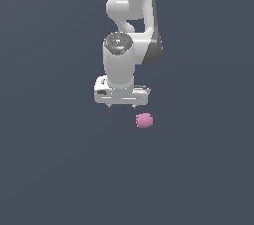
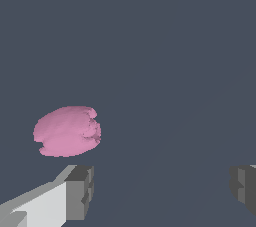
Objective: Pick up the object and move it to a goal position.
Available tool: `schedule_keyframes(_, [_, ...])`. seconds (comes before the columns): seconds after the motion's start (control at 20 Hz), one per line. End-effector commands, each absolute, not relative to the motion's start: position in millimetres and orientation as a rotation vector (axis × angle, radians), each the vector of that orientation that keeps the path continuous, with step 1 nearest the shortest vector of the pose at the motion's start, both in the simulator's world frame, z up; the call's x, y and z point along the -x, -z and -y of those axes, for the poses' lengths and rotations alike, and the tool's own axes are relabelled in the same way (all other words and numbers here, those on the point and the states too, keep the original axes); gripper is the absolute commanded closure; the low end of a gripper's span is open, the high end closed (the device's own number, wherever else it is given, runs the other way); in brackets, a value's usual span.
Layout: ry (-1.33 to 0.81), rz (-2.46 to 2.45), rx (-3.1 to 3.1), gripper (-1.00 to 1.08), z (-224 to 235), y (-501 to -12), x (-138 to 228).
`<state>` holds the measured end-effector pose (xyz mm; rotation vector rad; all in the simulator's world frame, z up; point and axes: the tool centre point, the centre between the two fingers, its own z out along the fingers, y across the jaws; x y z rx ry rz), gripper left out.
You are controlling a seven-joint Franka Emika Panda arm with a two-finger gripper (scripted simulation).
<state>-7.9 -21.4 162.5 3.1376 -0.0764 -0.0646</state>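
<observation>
The hand (image 1: 121, 104) is hovering spread beside the lump (image 1: 144, 120), not around it, likely lining up because the fingers (image 2: 79, 192) are offset.

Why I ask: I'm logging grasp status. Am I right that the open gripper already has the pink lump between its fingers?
Not quite. The gripper is open, but the pink lump lies outside its fingers, apart from them, as the wrist view shows.
</observation>
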Motion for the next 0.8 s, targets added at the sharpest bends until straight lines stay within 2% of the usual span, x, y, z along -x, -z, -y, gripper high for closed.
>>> schedule_keyframes(0.0, [0.064, 0.108, -3.137, -0.92, 20, -161, 8])
schedule_keyframes(0.75, [0.054, 0.544, -3.092, -0.92, -4, -146, 6])
